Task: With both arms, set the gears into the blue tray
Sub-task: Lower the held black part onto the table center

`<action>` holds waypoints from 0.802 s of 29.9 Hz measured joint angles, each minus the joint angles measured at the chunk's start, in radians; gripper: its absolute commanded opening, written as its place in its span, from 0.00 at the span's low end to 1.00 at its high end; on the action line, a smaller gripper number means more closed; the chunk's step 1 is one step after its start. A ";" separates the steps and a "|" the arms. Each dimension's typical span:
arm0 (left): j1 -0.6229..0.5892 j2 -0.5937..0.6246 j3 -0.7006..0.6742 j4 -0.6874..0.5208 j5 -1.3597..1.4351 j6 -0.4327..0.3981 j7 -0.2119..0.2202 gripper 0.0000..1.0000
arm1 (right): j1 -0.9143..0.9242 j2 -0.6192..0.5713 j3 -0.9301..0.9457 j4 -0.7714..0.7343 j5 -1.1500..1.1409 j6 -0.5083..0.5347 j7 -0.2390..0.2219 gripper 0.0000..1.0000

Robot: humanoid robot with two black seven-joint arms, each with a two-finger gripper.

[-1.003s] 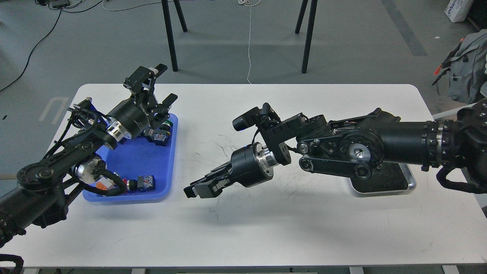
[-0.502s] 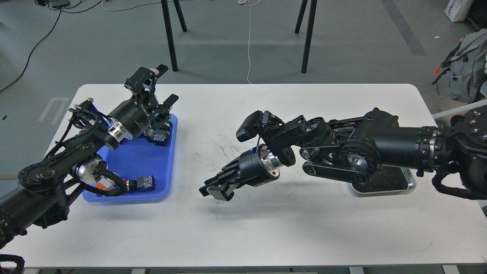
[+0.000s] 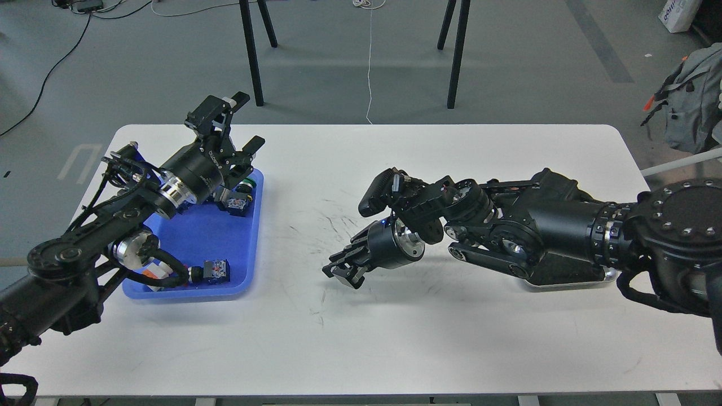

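The blue tray (image 3: 197, 242) lies at the table's left and holds button switches (image 3: 217, 270), not wheels. No gears show anywhere in this view. My left gripper (image 3: 249, 121) hangs over the tray's far right corner, open with nothing between its spread fingers. My right gripper (image 3: 343, 274) hovers low over the bare middle of the table, well to the right of the tray and pointing left and down. Its dark fingers sit close together, and whether they hold anything is hidden.
A silver metal tray (image 3: 608, 275) lies at the right, mostly covered by my right arm. Another switch (image 3: 240, 200) sits at the blue tray's far end. Black stand legs (image 3: 252, 53) rise behind the table. A grey backpack (image 3: 691, 107) sits on the floor at far right.
My right gripper has drawn back to the right, away from the blue tray, and tilted further down. The left arm has barely shifted.
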 measured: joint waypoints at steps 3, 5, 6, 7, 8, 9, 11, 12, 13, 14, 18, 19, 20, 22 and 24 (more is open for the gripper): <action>0.000 -0.001 0.000 0.002 0.000 0.001 0.000 1.00 | -0.006 0.000 -0.019 -0.001 -0.007 -0.013 0.000 0.15; 0.000 -0.002 0.000 0.005 0.000 0.001 0.000 1.00 | -0.012 0.000 -0.029 -0.002 -0.009 -0.020 0.000 0.15; 0.000 -0.003 0.000 0.006 0.000 0.001 0.000 1.00 | -0.013 0.000 -0.032 -0.003 -0.009 -0.022 0.000 0.15; 0.000 -0.003 0.000 0.007 0.000 0.001 0.000 1.00 | -0.013 0.000 -0.035 -0.004 -0.010 -0.023 0.000 0.15; 0.000 -0.003 0.000 0.008 0.000 0.001 0.000 1.00 | -0.014 0.000 -0.037 -0.006 -0.011 -0.024 0.000 0.15; 0.000 -0.003 0.000 0.009 0.000 0.001 0.000 1.00 | -0.015 0.000 -0.038 -0.008 -0.011 -0.024 0.000 0.15; 0.000 -0.003 0.000 0.009 0.000 0.001 0.000 1.00 | -0.016 0.000 -0.039 -0.018 -0.011 -0.029 0.000 0.16; 0.001 -0.003 0.000 0.009 0.000 0.001 0.000 1.00 | -0.017 0.000 -0.039 -0.024 -0.011 -0.030 0.000 0.16; 0.001 -0.003 0.000 0.009 0.000 0.001 0.000 1.00 | -0.018 0.000 -0.039 -0.031 -0.011 -0.031 0.000 0.16; 0.001 -0.003 0.000 0.009 0.000 0.001 0.000 1.00 | -0.020 0.000 -0.039 -0.037 -0.011 -0.031 0.000 0.17; 0.001 -0.002 0.000 0.009 0.000 0.001 0.000 1.00 | -0.023 0.000 -0.039 -0.046 -0.011 -0.032 0.000 0.17; 0.001 -0.001 0.000 0.009 0.000 0.000 0.000 1.00 | -0.024 0.000 -0.039 -0.046 -0.011 -0.032 0.000 0.17; 0.001 -0.001 0.000 0.009 0.000 0.000 0.000 1.00 | -0.025 0.000 -0.039 -0.047 -0.011 -0.032 0.000 0.17; 0.001 0.000 0.000 0.009 0.000 0.000 0.000 1.00 | -0.029 0.000 -0.039 -0.050 -0.011 -0.033 0.000 0.19; 0.000 0.000 0.001 0.009 0.000 0.000 0.000 1.00 | -0.032 0.000 -0.039 -0.054 -0.011 -0.036 0.000 0.24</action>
